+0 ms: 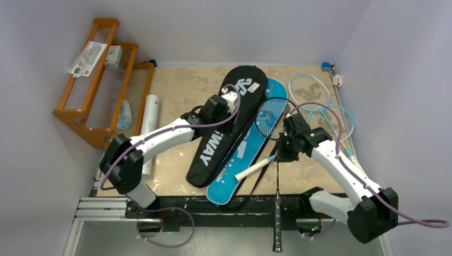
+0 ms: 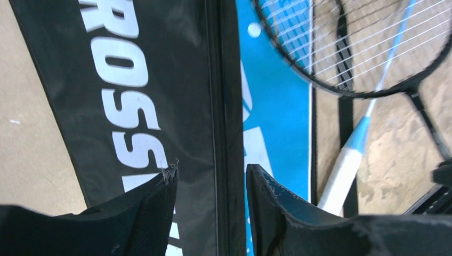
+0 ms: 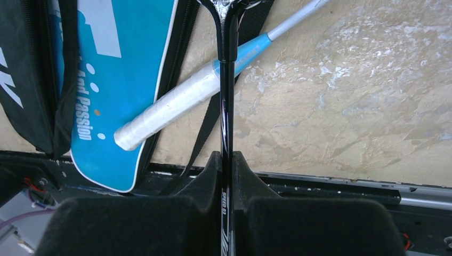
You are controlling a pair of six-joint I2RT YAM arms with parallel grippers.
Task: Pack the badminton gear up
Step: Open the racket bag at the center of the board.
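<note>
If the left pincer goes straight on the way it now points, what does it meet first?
The left pincer would likely meet the black CROSSWAY cover, at its edge beside the blue cover; depth is unclear.

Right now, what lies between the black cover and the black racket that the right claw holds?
The blue cover, with a light-blue racket's white handle across its edge, right beside the black racket's shaft; the top view shows it.
</note>
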